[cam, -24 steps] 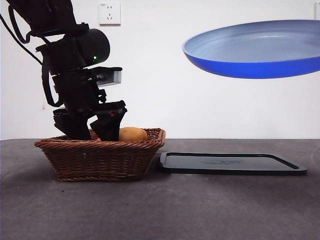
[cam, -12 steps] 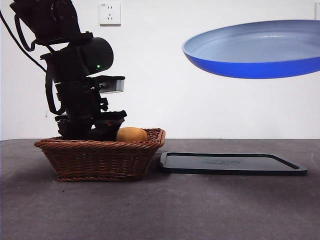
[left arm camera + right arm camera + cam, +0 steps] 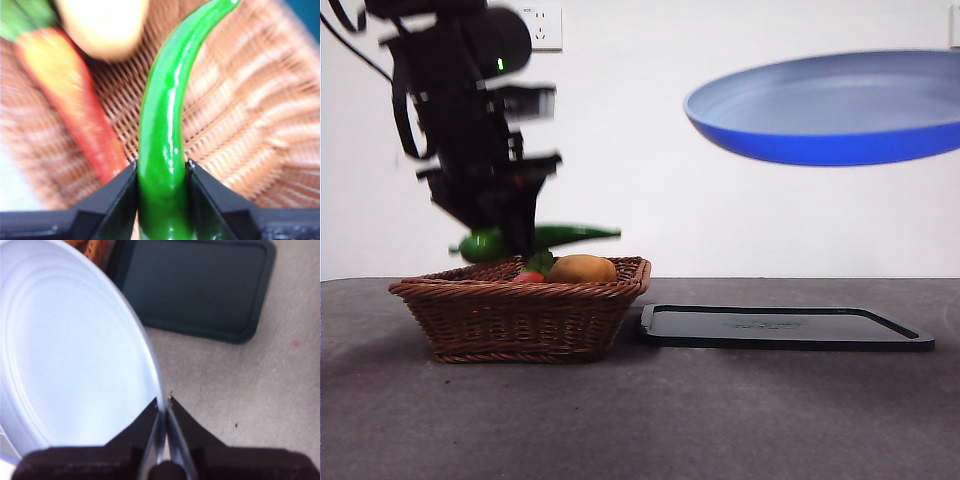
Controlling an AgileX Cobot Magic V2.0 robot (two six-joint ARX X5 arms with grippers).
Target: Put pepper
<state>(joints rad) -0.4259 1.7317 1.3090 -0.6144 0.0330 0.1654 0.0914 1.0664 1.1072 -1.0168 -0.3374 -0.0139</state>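
brown woven wicker basket (image 3: 520,318) sitting at 9 o'clock | round orange-yellow fruit (image 3: 582,268) lying inside | flat dark rectangular tray (image 3: 782,327) lying at 3 o'clock

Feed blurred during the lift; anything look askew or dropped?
Nothing dropped. The left pincer grips the pepper level above the basket; the right pincer holds the blue plate slightly tilted aloft.
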